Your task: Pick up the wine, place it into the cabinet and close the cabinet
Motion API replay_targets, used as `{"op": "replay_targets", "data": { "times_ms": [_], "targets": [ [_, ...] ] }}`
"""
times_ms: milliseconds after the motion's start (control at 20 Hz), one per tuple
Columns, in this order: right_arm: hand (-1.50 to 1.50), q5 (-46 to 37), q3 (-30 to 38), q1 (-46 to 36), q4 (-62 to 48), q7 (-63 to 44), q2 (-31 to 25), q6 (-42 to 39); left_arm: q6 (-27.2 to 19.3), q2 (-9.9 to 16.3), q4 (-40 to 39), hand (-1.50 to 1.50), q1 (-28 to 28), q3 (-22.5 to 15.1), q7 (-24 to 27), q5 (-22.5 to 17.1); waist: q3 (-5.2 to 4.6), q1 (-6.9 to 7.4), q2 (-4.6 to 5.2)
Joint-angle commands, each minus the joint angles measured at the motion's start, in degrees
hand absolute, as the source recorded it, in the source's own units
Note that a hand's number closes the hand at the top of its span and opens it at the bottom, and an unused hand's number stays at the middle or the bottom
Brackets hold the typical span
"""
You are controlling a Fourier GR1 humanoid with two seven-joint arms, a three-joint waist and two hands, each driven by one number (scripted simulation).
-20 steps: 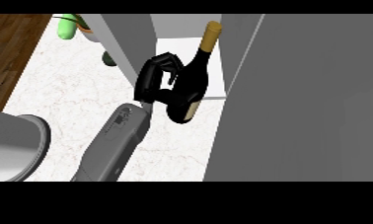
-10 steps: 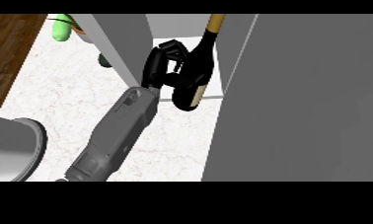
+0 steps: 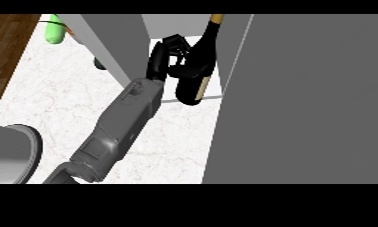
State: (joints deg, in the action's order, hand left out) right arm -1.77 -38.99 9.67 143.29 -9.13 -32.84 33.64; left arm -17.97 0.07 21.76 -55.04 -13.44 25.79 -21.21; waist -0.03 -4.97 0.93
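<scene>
My left hand [image 3: 164,57] is shut on the dark wine bottle [image 3: 198,68], gripping it from its left side. The bottle leans with its tan top [image 3: 215,19] pointing away from me and its base just over the cabinet's front floor edge [image 3: 210,97]. It sits in the cabinet opening, between the grey left wall [image 3: 114,41] and the open door [image 3: 303,101] on the right. The fingers hide part of the bottle's body. My right hand does not show.
The large grey door fills the right half of the view. A light green object [image 3: 53,31] lies on the counter at the upper left, with a darker green one [image 3: 99,63] half hidden behind the cabinet wall. A grey round dish [image 3: 15,153] sits at the lower left.
My left hand has carried the bottle farther away from me and deeper into the cabinet opening. The forearm has stretched out after it.
</scene>
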Motion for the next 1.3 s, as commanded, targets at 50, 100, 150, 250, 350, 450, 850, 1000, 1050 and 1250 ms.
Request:
{"op": "replay_targets", "data": {
  "times_ms": [50,100,150,250,350,450,850,1000,1050,1250],
  "targets": [
    [-1.50,2.6,-1.5,3.2,9.4,-2.0,-1.3,-1.2,-0.5,-0.1,-5.1,1.50,-3.3,3.0,0.2,-3.1,-0.05,-0.99,0.32],
    [-1.50,3.5,-0.4,3.6,7.9,-0.6,-1.0,-1.3,-0.2,-0.1,-5.9,1.50,-5.3,3.6,-1.4,-3.5,0.01,-0.60,0.29],
    [-1.50,3.3,0.4,3.4,10.1,-2.4,-1.3,-0.8,-0.2,-0.1,-6.6,1.50,-4.1,3.7,1.4,-2.9,-0.05,-0.36,0.32],
    [-1.50,2.6,-1.8,4.7,8.4,0.3,-1.1,-1.6,-0.1,-0.1,-7.8,1.50,-7.1,4.5,-1.1,-3.9,-0.01,-1.05,0.26],
    [-1.50,3.4,-2.3,5.3,7.3,1.3,-0.2,-1.5,0.2,0.1,-9.7,1.50,-6.3,5.0,1.2,-3.3,-0.01,-0.87,0.54],
    [-1.50,2.9,-1.2,5.2,8.0,0.2,-1.2,-1.6,-0.9,0.4,-11.1,1.50,-6.8,5.4,2.7,-3.0,-0.07,-1.17,0.74],
    [-1.50,3.3,-3.0,5.7,5.3,4.9,-0.7,-3.3,-6.8,0.5,-14.9,-1.50,-11.5,5.5,3.5,-1.5,0.03,-2.46,1.07],
    [-1.50,3.3,-2.6,6.8,5.9,5.3,-1.3,-3.2,-4.9,4.2,-16.0,-1.50,-9.2,5.1,6.4,-0.6,-0.04,-2.66,1.37],
    [-1.50,3.8,-1.6,6.4,7.3,5.2,-1.9,-3.7,-5.4,4.2,-16.3,-1.50,-9.8,4.4,6.3,0.2,-0.03,-2.28,1.22],
    [-1.50,3.4,-2.7,6.3,6.6,6.1,-1.8,-4.1,-8.6,3.6,-17.7,-1.50,-11.2,4.5,6.2,0.6,-0.09,-3.14,1.56]
  ]
}}
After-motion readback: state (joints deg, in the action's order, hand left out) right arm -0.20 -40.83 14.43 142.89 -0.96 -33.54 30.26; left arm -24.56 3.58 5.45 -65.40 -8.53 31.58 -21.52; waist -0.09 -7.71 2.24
